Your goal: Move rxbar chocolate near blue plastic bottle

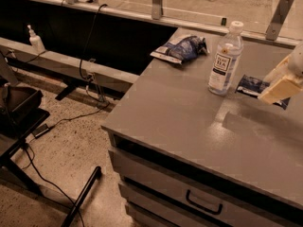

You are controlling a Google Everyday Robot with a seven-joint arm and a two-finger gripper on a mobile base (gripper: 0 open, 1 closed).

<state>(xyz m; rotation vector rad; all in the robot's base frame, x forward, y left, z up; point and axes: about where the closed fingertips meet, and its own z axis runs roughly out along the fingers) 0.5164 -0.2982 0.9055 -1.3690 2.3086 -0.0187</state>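
The rxbar chocolate (250,84), a flat dark blue wrapper, hangs just above the grey table top (180,112), right beside the blue plastic bottle (225,59). The bottle is clear with a white cap and white label, and it stands upright at the back of the table. My gripper (275,91) comes in from the right edge, its pale fingers shut on the bar's right end. The bar's left end is about a finger's width from the bottle. The gripper's shadow falls on the table below it.
A puffy blue-and-white snack bag (182,48) lies at the table's back left corner. Drawers with a dark handle (203,203) are under the front edge. Metal posts (279,13) stand behind the table. A black cart (19,112) and cables are on the floor to the left.
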